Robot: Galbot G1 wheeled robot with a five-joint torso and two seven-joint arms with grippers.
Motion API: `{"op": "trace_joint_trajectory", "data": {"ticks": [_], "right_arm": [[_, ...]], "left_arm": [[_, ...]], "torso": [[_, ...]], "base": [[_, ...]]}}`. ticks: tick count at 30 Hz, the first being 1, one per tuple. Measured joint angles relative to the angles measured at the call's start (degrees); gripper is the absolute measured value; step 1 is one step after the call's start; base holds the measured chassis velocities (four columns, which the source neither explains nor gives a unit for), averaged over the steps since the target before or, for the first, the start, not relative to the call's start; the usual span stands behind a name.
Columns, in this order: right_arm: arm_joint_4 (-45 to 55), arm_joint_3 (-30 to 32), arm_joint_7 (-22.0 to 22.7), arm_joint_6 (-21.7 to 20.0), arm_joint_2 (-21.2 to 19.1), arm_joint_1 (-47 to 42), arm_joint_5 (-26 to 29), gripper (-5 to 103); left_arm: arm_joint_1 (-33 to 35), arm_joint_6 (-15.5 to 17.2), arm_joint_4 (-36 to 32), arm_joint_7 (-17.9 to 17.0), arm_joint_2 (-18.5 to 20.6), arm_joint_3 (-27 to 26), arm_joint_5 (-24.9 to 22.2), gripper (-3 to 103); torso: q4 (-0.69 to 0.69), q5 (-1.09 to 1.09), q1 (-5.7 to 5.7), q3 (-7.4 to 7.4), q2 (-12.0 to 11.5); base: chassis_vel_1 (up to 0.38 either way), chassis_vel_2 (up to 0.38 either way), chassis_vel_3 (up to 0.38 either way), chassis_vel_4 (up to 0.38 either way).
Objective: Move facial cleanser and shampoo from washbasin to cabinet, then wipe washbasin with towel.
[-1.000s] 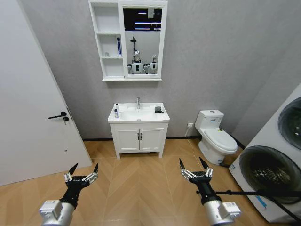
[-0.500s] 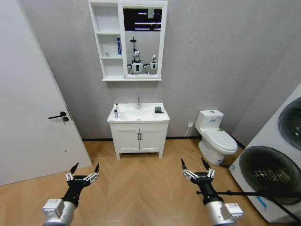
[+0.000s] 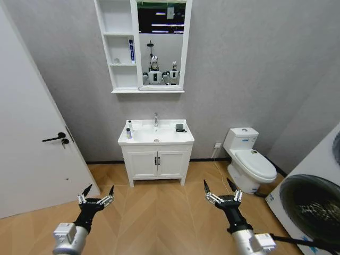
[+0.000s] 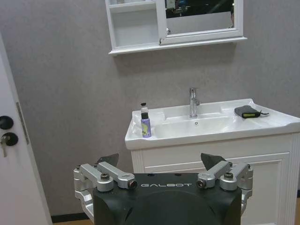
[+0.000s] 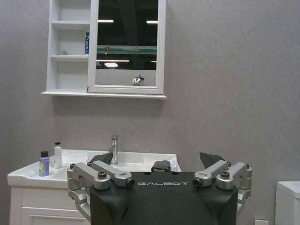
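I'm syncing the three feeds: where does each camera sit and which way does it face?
Head: high on the robot, looking forward and down at the washbasin; left claw and right claw open.
Left wrist: behind the left claw, facing the basin.
Right wrist: behind the right claw, facing the cabinet.
All share the towel.

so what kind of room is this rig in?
A bathroom, likely a mock-up: a washbasin on a vanity, a mirrored wall cabinet and a toilet. The left gripper and right gripper are open and empty.
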Motion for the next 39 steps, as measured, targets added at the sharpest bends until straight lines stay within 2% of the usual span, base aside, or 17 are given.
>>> {"op": "trace_joint_trajectory", "data": {"ticks": [5, 8, 11, 13, 14, 16, 19, 21, 23, 24, 27, 29, 30, 31, 33, 36, 39], "right_arm": [[-0.4, -0.2, -0.2, 0.2, 0.2, 0.0, -0.3, 100], [-0.6, -0.4, -0.2, 0.3, 0.4, 0.0, -0.5, 100], [-0.7, -0.4, -0.2, 0.4, 0.5, 0.1, -0.6, 100], [-0.9, -0.6, -0.3, 0.4, 0.5, 0.3, -0.6, 100], [-1.1, -0.7, -0.3, 0.5, 0.4, 0.5, -0.6, 100], [-1.2, -0.8, -0.3, 0.5, 0.3, 0.5, -0.6, 100], [-1.3, -0.9, -0.5, 0.6, 0.3, 0.5, -0.6, 100], [-1.3, -0.9, -0.5, 0.7, 0.3, 0.7, -0.6, 100], [-1.3, -1.0, -0.5, 0.7, 0.3, 0.7, -0.6, 100], [-1.3, -1.1, -0.4, 0.7, 0.3, 0.7, -0.6, 100], [-1.5, -1.3, -0.2, 0.7, 0.2, 0.9, -1.2, 100], [-1.6, -1.4, -0.2, 0.9, 0.2, 1.0, -1.3, 100], [-1.7, -1.6, -0.1, 1.0, 0.2, 1.0, -1.5, 100], [-1.8, -1.8, -0.1, 1.1, 0.2, 1.1, -1.7, 100], [-1.9, -1.8, -0.1, 1.1, 0.2, 1.2, -1.8, 100], [-2.4, -2.3, -0.2, 1.1, 0.2, 1.5, -2.3, 100], [-3.0, -3.6, -0.3, 1.1, 0.2, 1.5, -3.3, 100]], "left_arm": [[-0.3, 0.0, 0.0, 0.0, 0.0, 0.0, -0.2, 99], [-0.4, -0.1, 0.1, 0.0, 0.3, 0.0, -0.9, 98], [-0.4, -0.1, 0.1, 0.0, 0.7, -0.1, -1.0, 98], [-0.4, -0.1, 0.2, 0.0, 1.0, -0.3, -1.0, 98], [-0.4, -0.1, 0.2, 0.0, 1.1, -0.4, -1.0, 98], [-0.4, -0.1, 0.2, 0.0, 1.0, -0.4, -1.0, 98], [-0.5, -0.1, 0.3, 0.0, 0.9, -0.4, -1.0, 98], [-0.5, -0.1, 0.4, 0.0, 0.7, -0.3, -0.9, 98], [-0.5, -0.2, 0.5, 0.0, 0.7, -0.3, -0.9, 98], [-0.6, -0.2, 0.6, 0.0, 0.7, -0.2, -0.9, 98], [-0.7, -0.2, 0.6, 0.1, 0.8, -0.2, -0.9, 98], [-0.7, -0.2, 0.7, 0.1, 0.9, -0.3, -0.9, 98], [-0.7, -0.2, 1.0, 0.1, 1.0, -0.3, -0.9, 98], [-0.8, -0.2, 1.3, 0.1, 1.2, -0.2, -0.9, 98], [-0.9, -0.2, 1.5, 0.1, 1.3, -0.1, -0.9, 98], [-1.5, -0.3, 3.6, 0.1, 2.1, 0.8, -0.2, 98], [-2.7, -0.9, 6.3, 0.4, 3.4, 1.5, 0.9, 98]], "torso": [[0.0, 0.04, 0.01, 0.01, 0.0], [-0.02, -0.07, 0.01, 0.0, 0.0], [0.0, 0.07, 0.02, 0.01, 0.0], [-0.03, -0.11, 0.02, 0.0, 0.0], [0.0, 0.07, 0.02, 0.01, 0.0], [0.01, 0.1, 0.01, 0.01, 0.0], [-0.03, -0.14, 0.02, -0.01, 0.0], [0.0, 0.13, 0.01, 0.0, 0.0], [0.01, 0.02, 0.0, 0.0, 0.0], [-0.02, -0.13, 0.0, -0.01, 0.0], [0.0, 0.1, 0.0, 0.0, 0.0], [0.0, 0.03, 0.0, 0.01, 0.0], [-0.01, -0.12, 0.0, 0.0, 0.0], [0.01, 0.05, -0.01, 0.0, 0.0], [0.01, 0.1, 0.02, 0.01, 0.0], [0.0, -0.06, 0.09, 0.03, 0.0], [-0.02, 0.03, 0.06, 0.02, 0.0]], "base": [[-0.318, 0.317, 0.32, -0.318], [-0.351, 0.361, 0.363, -0.359], [-0.37, 0.381, 0.377, -0.392], [-0.373, 0.374, 0.393, -0.367], [-0.326, 0.368, 0.347, -0.355], [-0.326, 0.365, 0.346, -0.367], [-0.384, 0.353, 0.357, -0.326], [-0.329, 0.345, 0.359, -0.354], [-0.306, 0.329, 0.335, -0.342], [-0.361, 0.329, 0.352, -0.331], [-0.338, 0.374, 0.334, -0.349], [-0.336, 0.365, 0.369, -0.331], [-0.365, 0.303, 0.369, -0.329], [-0.264, 0.294, 0.313, -0.329], [-0.264, 0.294, 0.261, -0.296], [-0.201, 0.211, 0.11, -0.102], [-0.123, 0.119, 0.042, -0.074]]}}
